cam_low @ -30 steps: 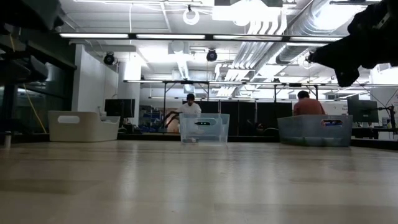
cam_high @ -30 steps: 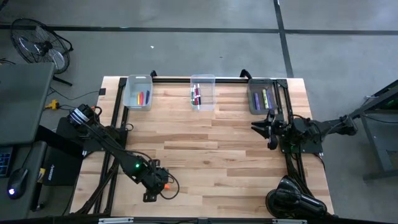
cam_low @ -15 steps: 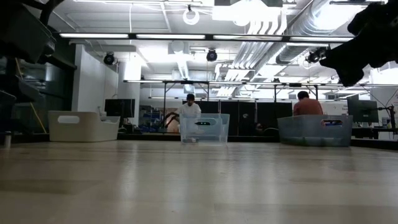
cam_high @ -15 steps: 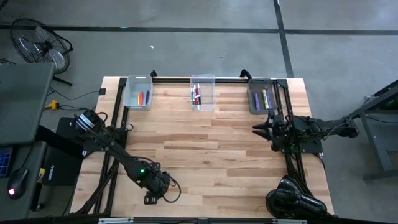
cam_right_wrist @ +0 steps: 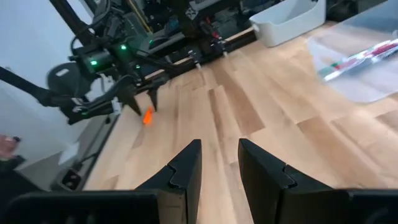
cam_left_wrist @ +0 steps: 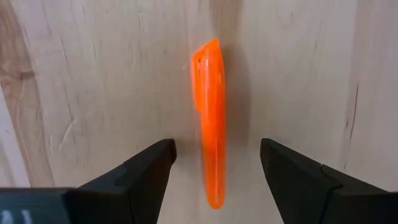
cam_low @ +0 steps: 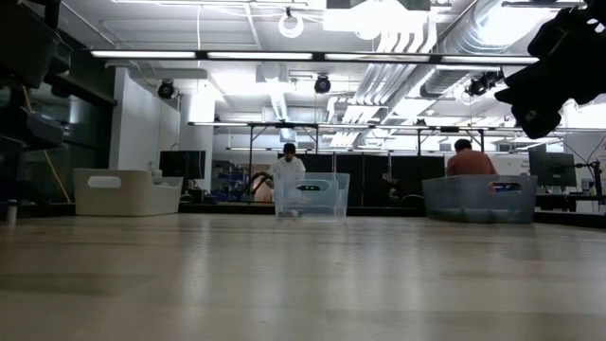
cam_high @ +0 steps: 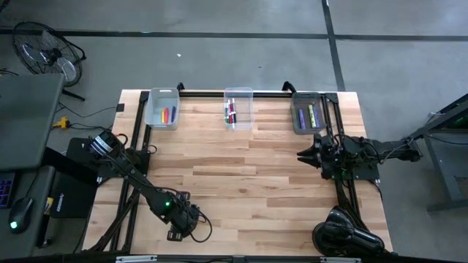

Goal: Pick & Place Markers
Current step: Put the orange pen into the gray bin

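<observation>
The counter [cam_high: 241, 175] is a wooden slab with three bins along its far edge. The left bin [cam_high: 162, 108] holds orange and yellow markers [cam_high: 167, 115], the middle bin [cam_high: 238, 107] red and dark ones [cam_high: 232, 113], and the right bin [cam_high: 309, 112] purple and yellow-green ones [cam_high: 311, 115].

The left arm reaches to the counter's near edge, well away from the bins. Its jaws [cam_left_wrist: 214, 165] are partly open, pointing down at an orange marker [cam_left_wrist: 210, 118] that lies flat on the wood between the two fingers [cam_left_wrist: 146, 171], touching neither.

The right arm sits by the counter's right edge, just in front of the right bin. Its jaws [cam_right_wrist: 219, 163] are slightly parted and hold nothing.

Beyond the counter, two people [cam_low: 287, 166] sit in the room.
</observation>
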You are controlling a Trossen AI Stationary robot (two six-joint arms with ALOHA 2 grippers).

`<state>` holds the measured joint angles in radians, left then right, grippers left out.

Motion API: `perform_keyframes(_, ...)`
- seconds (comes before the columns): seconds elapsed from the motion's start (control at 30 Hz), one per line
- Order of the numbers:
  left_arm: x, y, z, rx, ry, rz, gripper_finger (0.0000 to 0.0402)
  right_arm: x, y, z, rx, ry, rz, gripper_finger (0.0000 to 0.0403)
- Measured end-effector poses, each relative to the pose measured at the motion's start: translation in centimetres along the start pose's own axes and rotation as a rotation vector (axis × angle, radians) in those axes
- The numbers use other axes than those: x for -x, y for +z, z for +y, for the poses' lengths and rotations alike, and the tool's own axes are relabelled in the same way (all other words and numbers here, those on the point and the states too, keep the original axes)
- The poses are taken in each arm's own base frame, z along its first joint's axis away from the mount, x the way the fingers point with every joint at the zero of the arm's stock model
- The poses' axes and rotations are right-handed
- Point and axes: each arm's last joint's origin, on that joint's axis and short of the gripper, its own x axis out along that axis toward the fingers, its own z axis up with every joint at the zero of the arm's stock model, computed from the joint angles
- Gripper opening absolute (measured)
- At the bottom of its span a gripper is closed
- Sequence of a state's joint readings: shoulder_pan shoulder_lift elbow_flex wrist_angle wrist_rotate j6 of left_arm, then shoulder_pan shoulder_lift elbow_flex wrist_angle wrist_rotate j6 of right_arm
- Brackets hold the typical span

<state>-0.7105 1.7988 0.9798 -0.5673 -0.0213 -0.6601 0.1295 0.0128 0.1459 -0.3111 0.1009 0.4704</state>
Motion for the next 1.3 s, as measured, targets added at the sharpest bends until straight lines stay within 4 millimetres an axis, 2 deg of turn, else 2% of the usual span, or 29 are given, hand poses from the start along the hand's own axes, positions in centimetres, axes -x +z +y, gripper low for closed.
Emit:
perform_keyframes(0.2, -0.04, 0.04, 0.05, 0.002, 0.015, -0.017, 0.0248, 0.0, 0.02, -0.05, 0.061, -0.018, -0.008, 0.0094)
perform_keyframes(0.57, -0.21, 0.37, 0.17, -0.001, 0.087, -0.097, 0.0248, 0.0, 0.02, -0.05, 0.026, -0.018, -0.008, 0.0094)
perform_keyframes(0.93, -0.77, 0.24, 0.13, -0.012, 0.115, -0.082, 0.0246, 0.0, 0.02, -0.05, 0.026, -0.018, -0.008, 0.0094)
perform_keyframes(1.3, -0.8, 0.23, 0.17, -0.006, 0.089, -0.057, 0.0145, 0.0, 0.03, -0.05, 0.026, -0.018, -0.009, 0.0094)
